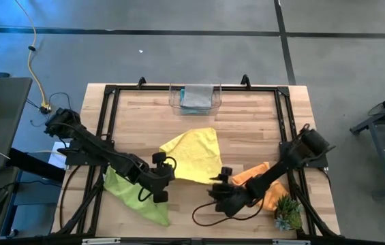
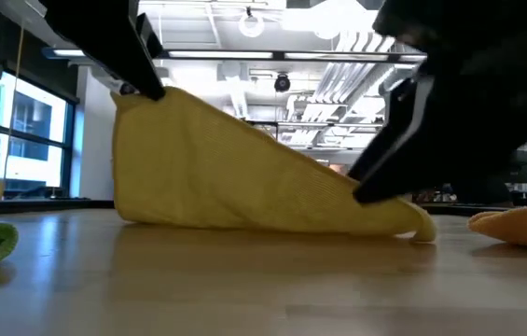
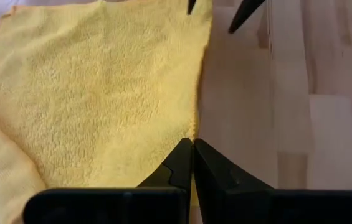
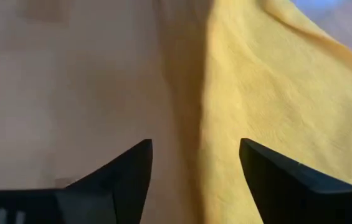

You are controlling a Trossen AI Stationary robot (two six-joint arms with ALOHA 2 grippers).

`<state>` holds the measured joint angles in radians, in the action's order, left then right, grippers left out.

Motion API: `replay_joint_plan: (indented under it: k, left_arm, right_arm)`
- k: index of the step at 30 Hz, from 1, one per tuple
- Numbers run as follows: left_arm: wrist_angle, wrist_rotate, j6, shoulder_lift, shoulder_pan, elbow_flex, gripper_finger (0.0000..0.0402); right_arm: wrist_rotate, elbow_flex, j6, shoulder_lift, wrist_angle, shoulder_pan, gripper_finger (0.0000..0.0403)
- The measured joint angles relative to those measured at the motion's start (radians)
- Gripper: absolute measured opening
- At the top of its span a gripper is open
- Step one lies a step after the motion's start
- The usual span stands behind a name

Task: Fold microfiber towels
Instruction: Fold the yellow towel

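Observation:
A yellow towel (image 1: 193, 155) lies in the middle of the table. My left gripper (image 1: 165, 162) is shut on its near left corner, and that side stands raised (image 2: 151, 112) in the low view. The towel's right end (image 2: 403, 219) rests on the wood. My right gripper (image 1: 217, 177) is open at the towel's near right corner, with the towel's edge (image 4: 204, 124) ahead between its fingers. A lime green towel (image 1: 136, 197) lies under my left arm. An orange towel (image 1: 264, 182) lies under my right arm. My left gripper pinches the yellow towel's corner (image 3: 192, 132) between its two fingers, slanting down from the table's near left. That corner is lifted off the table. The cloth slopes down from it to the right end, which stays on the wood. My right gripper: whether its fingers (image 2: 384, 159) touch the towel I cannot tell.
A clear plastic bin (image 1: 195, 99) with cloth inside stands at the far edge, middle. A small green spiky plant (image 1: 289, 214) sits at the near right corner. Bare wood lies between the yellow towel and the bin.

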<state>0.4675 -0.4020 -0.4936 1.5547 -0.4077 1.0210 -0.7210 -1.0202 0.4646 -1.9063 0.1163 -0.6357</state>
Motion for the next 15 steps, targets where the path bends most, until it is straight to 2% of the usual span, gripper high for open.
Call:
replay_joint_plan:
  k: [3, 6, 11, 15]
  left_arm:
    - [0.01, -0.003, -0.013, 0.0, -0.002, 0.0, 0.0001]
    - [0.019, -0.017, -0.028, 0.0, -0.007, 0.0, 0.0]
    - [0.051, -0.054, -0.05, -0.011, -0.019, -0.001, 0.0]
    - [0.108, -0.095, -0.09, -0.051, -0.03, 0.0, 0.0]
  right_arm:
    - [-0.039, -0.054, 0.113, -0.039, 0.175, 0.003, 0.0219]
    - [-0.046, -0.074, 0.224, -0.061, 0.293, 0.009, 0.0184]
    - [-0.052, -0.072, 0.352, -0.052, 0.418, -0.004, 0.0086]
    - [-0.052, -0.106, 0.391, -0.047, 0.525, -0.018, 0.0012]
